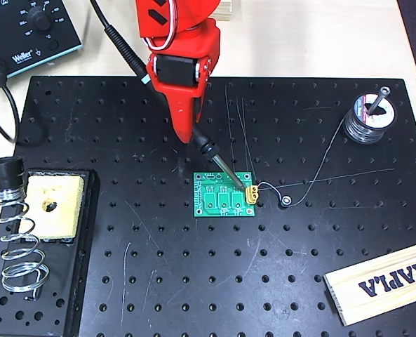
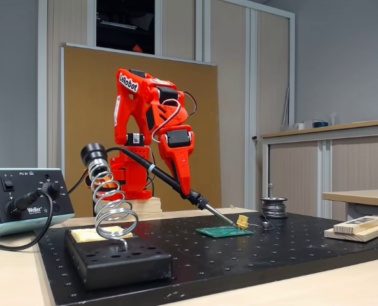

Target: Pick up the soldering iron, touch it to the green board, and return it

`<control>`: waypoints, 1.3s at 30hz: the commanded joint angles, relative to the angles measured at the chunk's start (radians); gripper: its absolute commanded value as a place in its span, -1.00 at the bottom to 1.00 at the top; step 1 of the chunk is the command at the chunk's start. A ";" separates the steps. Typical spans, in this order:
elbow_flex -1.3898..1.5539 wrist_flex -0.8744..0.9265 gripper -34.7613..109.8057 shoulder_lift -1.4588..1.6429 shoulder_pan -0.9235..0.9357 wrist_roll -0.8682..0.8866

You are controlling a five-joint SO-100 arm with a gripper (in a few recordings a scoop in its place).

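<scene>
Black perforated plate [image 1: 193, 281] on the bench carries the green board [image 1: 224, 196], where the light, stiff soldering iron [image 1: 211, 152] is held mid-handle by the closed tool [image 1: 186, 130], tip beside its yellow connector [image 1: 251, 194].

Black perforated plate [image 1: 193, 281] covers most of the light table [image 1: 299, 42]. At its left edge in the overhead view, a black stand [image 1: 74, 281] carries a yellow sponge [image 1: 52, 206] with a hole in it, and a silver coil holder [image 1: 18, 246] with a black collar on top. Weller station [image 1: 25, 28], teal and black, sits off the plate at top left. Solder spool [image 1: 369, 116] stands near the plate's top right corner; a thin wire [image 1: 320, 168] runs from it across the plate. Wooden block [image 1: 383, 281] marked KAPLA lies at lower right, overhanging the plate's edge.
</scene>
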 commanded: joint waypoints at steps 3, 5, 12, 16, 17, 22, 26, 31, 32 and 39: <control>-0.031 -0.002 -0.52 0.008 -0.021 0.014; -0.031 -0.002 -0.52 0.008 -0.021 0.014; -0.021 -0.003 -0.52 0.012 -0.021 0.017; -0.015 -0.006 -0.52 0.017 -0.023 0.018; -0.014 -0.006 -0.52 0.018 -0.023 0.020; 0.003 -0.020 -0.52 0.020 -0.023 0.021; 0.015 -0.026 -0.52 0.028 -0.018 0.021; 0.058 -0.040 -0.52 0.057 -0.002 0.015; 0.069 -0.043 -0.52 0.064 0.005 0.012; 0.146 -0.044 -0.52 0.146 0.054 -0.026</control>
